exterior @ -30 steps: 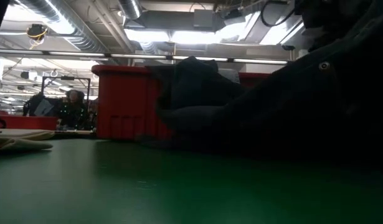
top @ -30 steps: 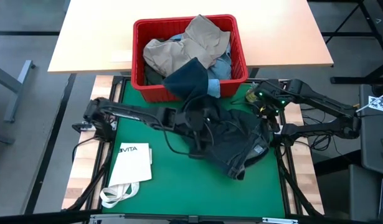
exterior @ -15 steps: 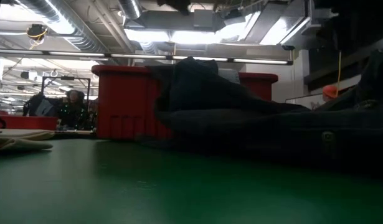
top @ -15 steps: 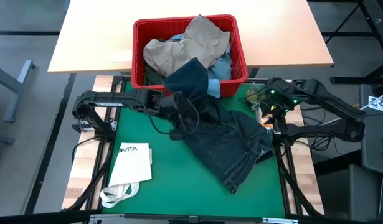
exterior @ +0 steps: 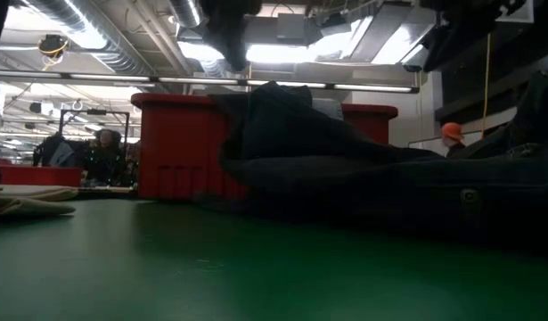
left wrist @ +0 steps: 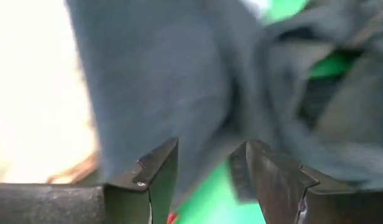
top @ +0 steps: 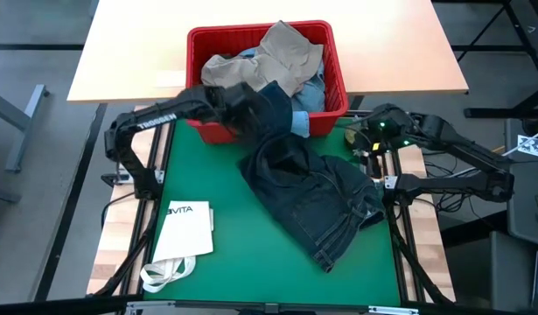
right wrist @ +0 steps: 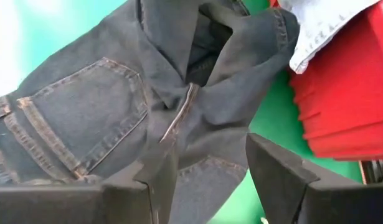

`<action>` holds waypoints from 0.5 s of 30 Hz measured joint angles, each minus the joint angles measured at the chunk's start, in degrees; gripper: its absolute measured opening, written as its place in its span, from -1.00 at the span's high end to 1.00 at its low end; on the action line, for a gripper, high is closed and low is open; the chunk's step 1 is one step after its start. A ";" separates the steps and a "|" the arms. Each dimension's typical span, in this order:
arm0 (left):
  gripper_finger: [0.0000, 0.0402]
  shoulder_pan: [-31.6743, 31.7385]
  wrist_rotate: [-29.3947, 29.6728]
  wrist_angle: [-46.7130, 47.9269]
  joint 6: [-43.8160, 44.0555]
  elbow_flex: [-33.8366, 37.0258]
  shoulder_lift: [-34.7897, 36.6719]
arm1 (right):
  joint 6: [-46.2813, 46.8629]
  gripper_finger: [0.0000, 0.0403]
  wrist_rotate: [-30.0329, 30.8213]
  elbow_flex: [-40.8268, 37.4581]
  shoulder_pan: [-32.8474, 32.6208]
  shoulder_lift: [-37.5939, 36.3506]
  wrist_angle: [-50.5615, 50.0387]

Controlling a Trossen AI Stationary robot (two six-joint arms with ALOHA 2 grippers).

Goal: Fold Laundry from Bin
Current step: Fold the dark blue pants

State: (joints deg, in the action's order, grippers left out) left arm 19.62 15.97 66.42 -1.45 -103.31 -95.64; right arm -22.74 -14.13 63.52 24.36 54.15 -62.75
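You have the dark jeans (top: 317, 197) lying crumpled on the green mat (top: 216, 262), one leg draped up over the front rim of the red bin (top: 199, 39), which holds the other clothes (top: 269, 61). Your left gripper (top: 242, 101) hovers wide and empty at that rim; your right gripper (top: 360, 140) waits by the bin's right corner, also spread, holding nothing.

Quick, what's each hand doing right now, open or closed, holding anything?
Left hand: open, empty, over the dark jeans by the red basket.
Right hand: open, empty, above the jeans.
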 joint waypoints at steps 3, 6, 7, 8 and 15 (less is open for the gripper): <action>0.09 3.21 -0.18 5.85 -5.40 0.00 0.00 | 0.00 0.07 -0.02 -2.85 0.00 0.07 1.43; 0.09 4.93 -0.33 8.61 -10.20 0.00 0.00 | -0.02 0.07 -0.82 -4.94 0.00 0.08 3.21; 0.09 5.25 -0.31 8.59 -11.30 0.00 0.00 | -0.02 0.07 -1.07 -5.47 0.00 0.09 3.86; 0.09 5.47 -0.31 8.49 -12.39 0.00 0.00 | -0.02 0.07 -1.18 -5.90 0.00 0.07 4.67; 0.09 5.64 -0.31 8.57 -17.22 0.02 -0.39 | -0.11 0.07 -1.53 -7.10 -0.06 0.09 8.55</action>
State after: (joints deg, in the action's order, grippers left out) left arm 25.26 15.65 75.00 -18.68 -103.28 -96.02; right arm -22.85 -15.66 56.42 24.30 54.24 -54.21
